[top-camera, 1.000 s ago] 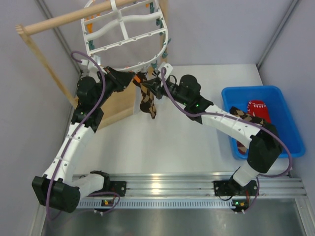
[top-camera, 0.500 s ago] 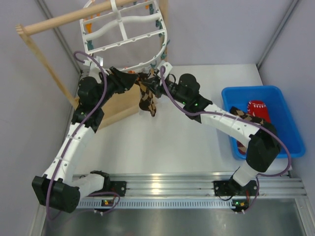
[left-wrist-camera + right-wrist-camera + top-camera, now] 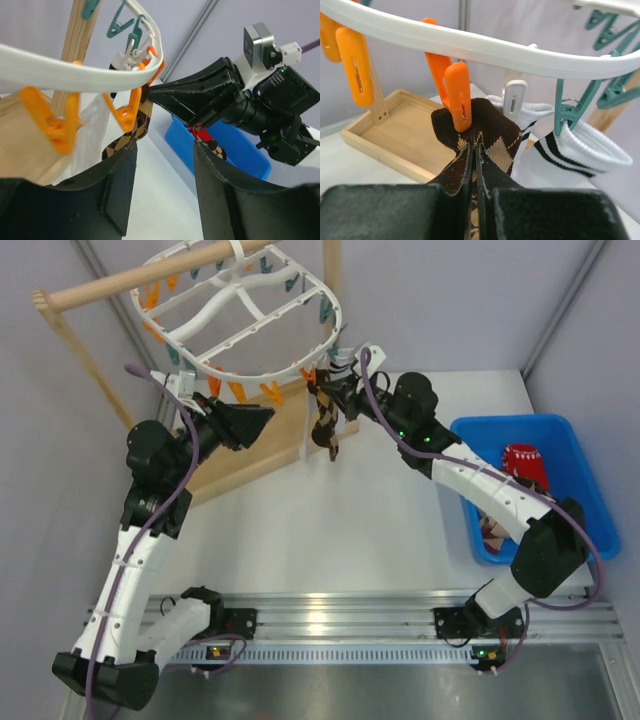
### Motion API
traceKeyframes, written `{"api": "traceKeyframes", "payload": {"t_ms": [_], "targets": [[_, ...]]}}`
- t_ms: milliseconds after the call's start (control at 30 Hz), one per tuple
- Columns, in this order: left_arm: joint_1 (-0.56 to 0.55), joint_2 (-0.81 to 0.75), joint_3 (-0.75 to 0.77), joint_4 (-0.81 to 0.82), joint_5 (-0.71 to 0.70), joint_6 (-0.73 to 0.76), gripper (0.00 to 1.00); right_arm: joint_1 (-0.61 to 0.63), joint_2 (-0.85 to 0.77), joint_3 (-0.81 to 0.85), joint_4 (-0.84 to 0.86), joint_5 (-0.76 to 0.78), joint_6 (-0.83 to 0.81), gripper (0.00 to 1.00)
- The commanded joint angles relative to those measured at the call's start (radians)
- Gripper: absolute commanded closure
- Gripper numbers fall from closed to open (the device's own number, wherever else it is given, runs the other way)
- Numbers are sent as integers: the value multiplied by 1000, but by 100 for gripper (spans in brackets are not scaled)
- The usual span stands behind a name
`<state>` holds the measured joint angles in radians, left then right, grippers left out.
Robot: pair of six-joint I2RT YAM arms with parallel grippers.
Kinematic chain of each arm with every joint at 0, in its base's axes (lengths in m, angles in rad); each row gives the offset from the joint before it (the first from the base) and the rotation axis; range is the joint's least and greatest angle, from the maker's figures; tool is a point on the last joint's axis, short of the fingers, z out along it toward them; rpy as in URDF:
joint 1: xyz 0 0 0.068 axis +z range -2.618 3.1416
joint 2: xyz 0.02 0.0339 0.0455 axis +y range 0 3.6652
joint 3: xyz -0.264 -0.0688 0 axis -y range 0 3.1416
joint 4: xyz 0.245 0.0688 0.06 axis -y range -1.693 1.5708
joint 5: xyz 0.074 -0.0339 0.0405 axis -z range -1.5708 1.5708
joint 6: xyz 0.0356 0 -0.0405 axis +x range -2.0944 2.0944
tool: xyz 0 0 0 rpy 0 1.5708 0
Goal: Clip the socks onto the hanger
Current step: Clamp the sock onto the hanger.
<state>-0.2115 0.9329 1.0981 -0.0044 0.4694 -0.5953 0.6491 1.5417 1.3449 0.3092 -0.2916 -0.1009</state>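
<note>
**Hanger** point(image 3: 336, 315): a white oval frame at the upper left of the overhead view, hung from a wooden pole point(image 3: 140, 278). Orange and teal clips line its rim.

**Argyle sock** point(image 3: 326, 430): hangs from the frame's near rim, at upper centre of the overhead view. In the right wrist view an orange clip point(image 3: 456, 95) bites its top edge.

**Right pincer** point(image 3: 474, 150): fingers together, clamped on the argyle sock just below that clip.

**Left pincer** point(image 3: 164, 150): fingers apart with nothing between them. In the overhead view it stands just left of the argyle sock, clear of it.

**White sock** point(image 3: 570, 150): has dark bands and is held by a teal clip point(image 3: 570, 112), just right of the argyle sock.

**Blue bin** point(image 3: 590, 490): at the right edge of the overhead view. It holds a red sock point(image 3: 525, 465) and a patterned one partly hidden by the right arm.

**Wooden tray** point(image 3: 395, 130): lies on the table below the frame, at lower left of the right wrist view.
</note>
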Motion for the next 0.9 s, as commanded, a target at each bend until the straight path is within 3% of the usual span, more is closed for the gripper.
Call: {"api": "traceKeyframes", "payload": {"t_ms": [0,133,600,667,733,867], "targets": [[3,-31,0,-51,35,89,47,-16,-52,53,-9,-30,13,100],[3,-2,19,-52,0,126,53,-19,-60,48,-15,-44,15,100],[3,107,103,61,-87,118,57,-20,-74,40,-58,-104,-16,100],[3,112,108,60,-95,120,57,-19,-77,40,-82,-107,-26,90],[3,116,111,66,-86,115,58,-25,-75,46,-105,-116,-45,71],[3,124,115,69,-74,115,59,-40,-81,60,-119,-149,-56,64]]}}
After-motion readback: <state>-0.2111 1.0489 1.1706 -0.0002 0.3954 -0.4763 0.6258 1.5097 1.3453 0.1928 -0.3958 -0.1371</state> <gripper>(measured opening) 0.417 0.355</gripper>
